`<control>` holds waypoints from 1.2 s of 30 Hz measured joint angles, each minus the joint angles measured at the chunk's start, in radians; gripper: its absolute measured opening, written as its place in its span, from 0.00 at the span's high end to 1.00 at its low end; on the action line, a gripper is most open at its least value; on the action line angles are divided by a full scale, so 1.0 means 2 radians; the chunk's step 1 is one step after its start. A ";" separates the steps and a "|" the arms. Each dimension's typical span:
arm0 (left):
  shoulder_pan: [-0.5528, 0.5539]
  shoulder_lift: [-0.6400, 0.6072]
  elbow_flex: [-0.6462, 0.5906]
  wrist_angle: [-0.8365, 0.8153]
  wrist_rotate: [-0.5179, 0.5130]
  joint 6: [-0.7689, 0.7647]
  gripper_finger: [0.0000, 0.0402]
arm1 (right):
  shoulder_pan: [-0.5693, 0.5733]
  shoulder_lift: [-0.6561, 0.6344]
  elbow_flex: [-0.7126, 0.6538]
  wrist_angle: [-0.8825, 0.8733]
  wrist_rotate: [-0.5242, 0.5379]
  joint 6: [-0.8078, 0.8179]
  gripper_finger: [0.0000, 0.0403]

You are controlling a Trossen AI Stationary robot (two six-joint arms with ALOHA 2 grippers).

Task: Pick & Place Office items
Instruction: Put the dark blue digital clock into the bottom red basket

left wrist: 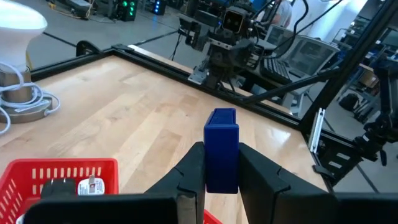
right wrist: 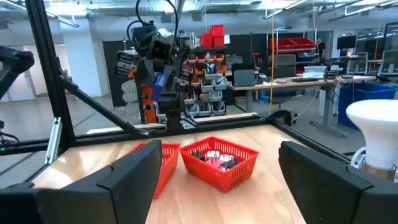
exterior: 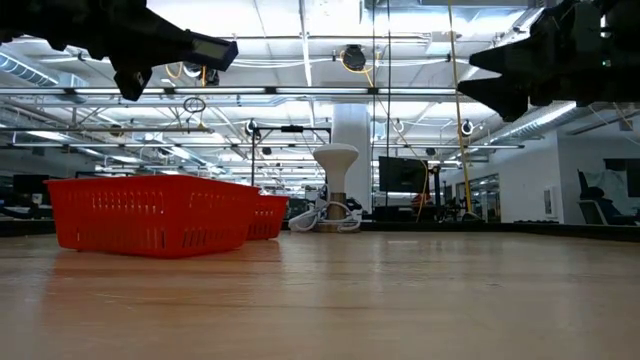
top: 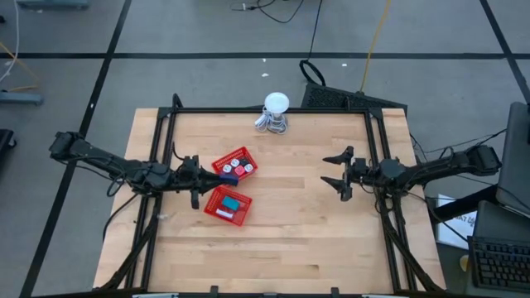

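Left gripper [left wrist: 221,171]: pinching a small dark blue rectangular block [left wrist: 221,149] upright between its two fingers, raised above the table.
Its place: in the high view the left gripper [top: 195,178] hangs just beside the two red mesh plastic baskets, on their left, between them.
Far basket [top: 235,165]: holds several tiny office items, white, black and red among them; the wrist view shows a white piece [left wrist: 91,184] and a dark one inside.
Near basket [top: 227,204]: holds a light blue piece [top: 233,201] and something white at its edge.
White round-headed gadget with coiled cable [top: 275,114]: well beyond the far basket, near the table's back rim.
Right gripper [top: 343,175]: fingers spread wide, empty, waiting well to the right of the baskets.
Step in hand: by my reading, carrying a picked item from one basket to the other; which one is the goal I cannot tell.
Next move: likely to centre the block over a basket's open top, lower it inside the wall, then part the fingers.
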 joint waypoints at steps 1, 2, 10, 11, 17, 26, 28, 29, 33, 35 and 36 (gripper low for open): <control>0.000 0.000 0.000 -0.001 0.000 0.000 0.82 | 0.000 -0.011 0.000 -0.011 0.000 0.000 0.23; 0.000 0.000 0.000 -0.002 0.000 0.000 0.82 | 0.000 -0.022 0.000 -0.026 0.000 0.000 0.23; 0.000 0.000 0.000 -0.002 0.000 0.000 0.82 | 0.000 -0.109 0.000 -0.147 0.013 0.003 0.23; 0.000 0.000 0.000 -0.002 0.000 0.000 0.82 | 0.000 -0.119 0.000 -0.160 0.013 0.001 0.23; 0.000 0.000 0.000 -0.002 0.000 -0.010 0.82 | 0.000 -0.176 0.000 -0.236 0.013 -0.005 0.23; 0.000 0.000 0.000 -0.005 0.000 -0.014 0.82 | 0.000 -0.264 0.000 -0.307 0.015 -0.013 0.23; 0.000 0.000 0.000 -0.012 0.003 -0.016 0.82 | 0.000 -0.268 0.000 -0.309 0.015 -0.010 0.23; 0.000 0.000 0.000 -0.015 0.008 -0.020 0.82 | 0.000 -0.268 0.000 -0.309 0.012 -0.010 0.23; -0.003 0.000 0.000 -0.022 0.035 -0.032 0.82 | 0.000 -0.266 -0.001 -0.308 0.011 -0.013 0.23; -0.009 0.000 0.000 -0.027 0.048 -0.043 0.82 | 0.000 -0.266 -0.001 -0.308 0.011 -0.013 0.23; -0.012 0.000 0.000 -0.031 0.058 -0.050 0.82 | 0.000 -0.266 -0.001 -0.308 0.011 -0.013 0.23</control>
